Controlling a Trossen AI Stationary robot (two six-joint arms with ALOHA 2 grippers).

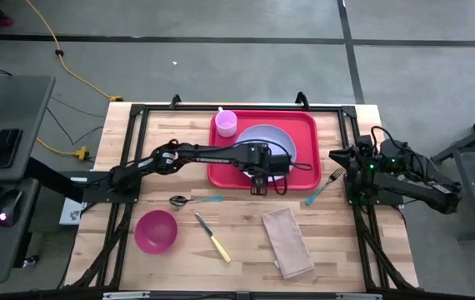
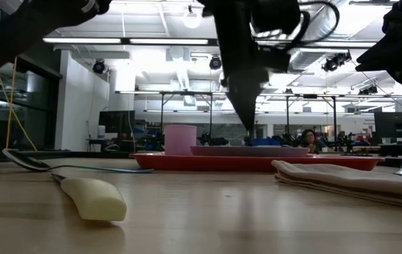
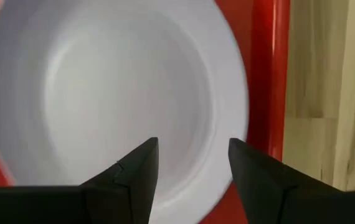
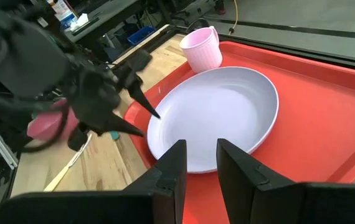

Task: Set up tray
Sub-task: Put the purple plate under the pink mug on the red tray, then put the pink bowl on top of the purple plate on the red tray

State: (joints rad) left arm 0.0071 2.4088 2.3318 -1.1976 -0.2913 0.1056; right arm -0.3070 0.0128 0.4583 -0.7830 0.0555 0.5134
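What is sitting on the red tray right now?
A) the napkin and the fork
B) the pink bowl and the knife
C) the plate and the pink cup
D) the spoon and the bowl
C: the red tray holds the lavender plate and the pink cup, while the other things lie on the wooden table.

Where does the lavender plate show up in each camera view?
High view: lavender plate centre, on the red tray.
Low view: thin lavender band mid-picture, above the tray's rim.
Left wrist view: fills most of the picture.
Right wrist view: centre.
Shared landmark: the pink cup beside it, absent only from the left wrist view.
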